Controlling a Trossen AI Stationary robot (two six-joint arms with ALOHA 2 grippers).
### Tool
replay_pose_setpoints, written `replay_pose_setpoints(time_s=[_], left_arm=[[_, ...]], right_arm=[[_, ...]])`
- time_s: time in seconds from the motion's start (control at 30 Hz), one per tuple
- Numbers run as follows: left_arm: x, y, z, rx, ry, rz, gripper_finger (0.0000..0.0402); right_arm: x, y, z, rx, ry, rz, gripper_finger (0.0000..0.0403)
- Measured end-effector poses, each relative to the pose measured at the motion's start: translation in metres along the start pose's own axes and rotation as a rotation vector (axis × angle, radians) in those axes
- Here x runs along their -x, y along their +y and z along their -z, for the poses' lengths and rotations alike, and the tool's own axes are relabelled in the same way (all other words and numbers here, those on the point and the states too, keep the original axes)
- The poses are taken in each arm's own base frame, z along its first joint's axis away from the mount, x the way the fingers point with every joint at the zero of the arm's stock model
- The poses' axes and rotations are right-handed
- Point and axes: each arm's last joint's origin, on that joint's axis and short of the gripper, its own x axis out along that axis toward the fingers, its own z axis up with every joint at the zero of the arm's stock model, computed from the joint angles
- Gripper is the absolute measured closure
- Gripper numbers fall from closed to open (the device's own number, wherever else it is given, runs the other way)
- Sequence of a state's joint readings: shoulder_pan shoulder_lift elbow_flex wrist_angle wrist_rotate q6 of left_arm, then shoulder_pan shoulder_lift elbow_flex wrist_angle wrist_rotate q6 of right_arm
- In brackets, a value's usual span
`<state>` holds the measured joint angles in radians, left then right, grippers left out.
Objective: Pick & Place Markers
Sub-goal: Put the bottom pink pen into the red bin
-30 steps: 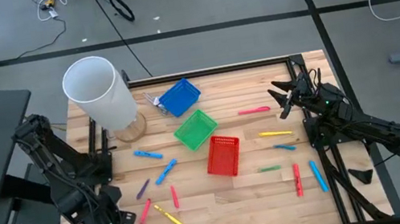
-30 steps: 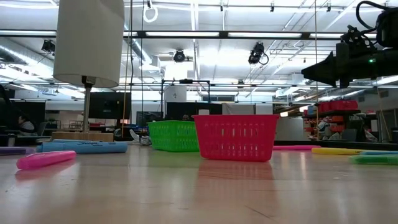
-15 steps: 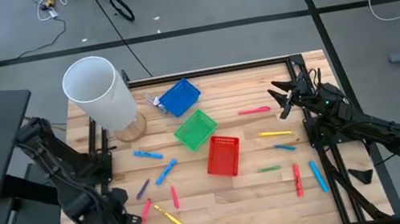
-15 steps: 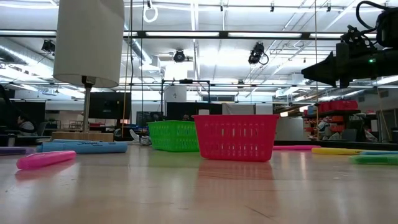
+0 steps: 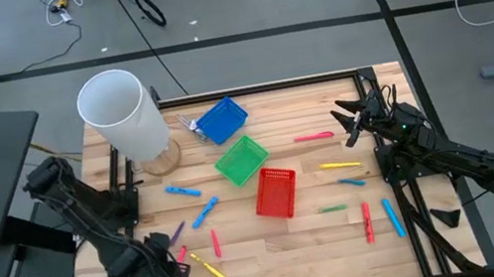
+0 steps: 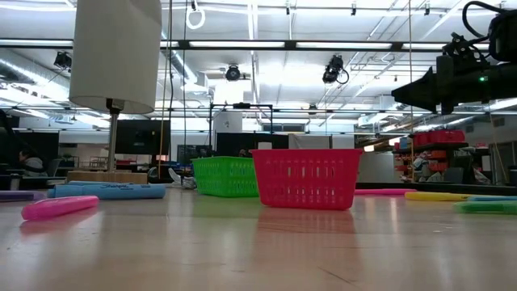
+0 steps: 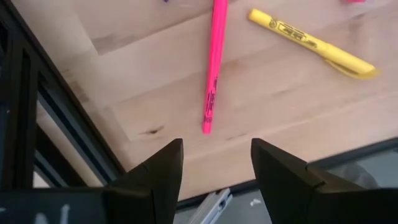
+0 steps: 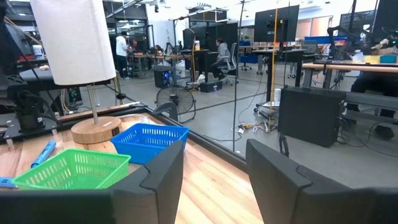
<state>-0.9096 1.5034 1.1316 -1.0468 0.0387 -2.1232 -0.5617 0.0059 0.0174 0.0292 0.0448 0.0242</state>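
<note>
Markers lie scattered on the wooden table. My left gripper (image 5: 163, 273) hangs open, pointing down, over the near left corner. In the left wrist view its fingers (image 7: 216, 165) stand just short of the near tip of a pink marker (image 7: 212, 62), with a yellow marker (image 7: 311, 43) beside it; nothing is between them. More markers: blue (image 5: 182, 191), blue (image 5: 204, 212), purple (image 5: 175, 233), red (image 5: 214, 243), and several at the right, such as pink (image 5: 312, 136) and yellow (image 5: 340, 164). My right gripper (image 5: 351, 126) waits open and level at the far right, above the table.
Three mesh baskets stand mid-table: blue (image 5: 222, 120), green (image 5: 241, 160), red (image 5: 275, 192). A white lamp (image 5: 122, 114) on a round wooden base stands at the far left. The black frame rail (image 7: 56, 106) runs along the table's left edge, close to my left gripper.
My left gripper has moved from the table's left edge toward the right, over the near left corner, and has come down toward the pink marker. Its fingers have stayed open. No marker has moved.
</note>
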Motion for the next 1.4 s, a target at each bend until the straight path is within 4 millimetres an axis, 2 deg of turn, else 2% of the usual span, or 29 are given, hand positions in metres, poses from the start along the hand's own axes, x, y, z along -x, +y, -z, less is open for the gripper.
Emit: replay_pose_setpoints(time_s=[0.43, 0.77, 0.97, 1.4], left_arm=[[-0.035, -0.014, 0.007, -0.012, -0.035, -0.066, 0.0205], [-0.058, -0.016, 0.002, -0.01, -0.077, -0.111, 0.0205], [-0.076, -0.02, -0.004, -0.034, -0.059, -0.081, 0.0205], [-0.098, -0.007, -0.015, -0.031, -0.049, -0.074, 0.0205]], right_arm=[[0.0, 0.0, 0.0, 0.0, 0.0, 0.001, 0.0227], [0.0, 0.0, 0.0, 0.0, 0.0, 0.001, 0.0227], [0.0, 0.0, 0.0, 0.0, 0.0, 0.001, 0.0227], [0.0, 0.0, 0.0, 0.0, 0.0, 0.0, 0.0227]])
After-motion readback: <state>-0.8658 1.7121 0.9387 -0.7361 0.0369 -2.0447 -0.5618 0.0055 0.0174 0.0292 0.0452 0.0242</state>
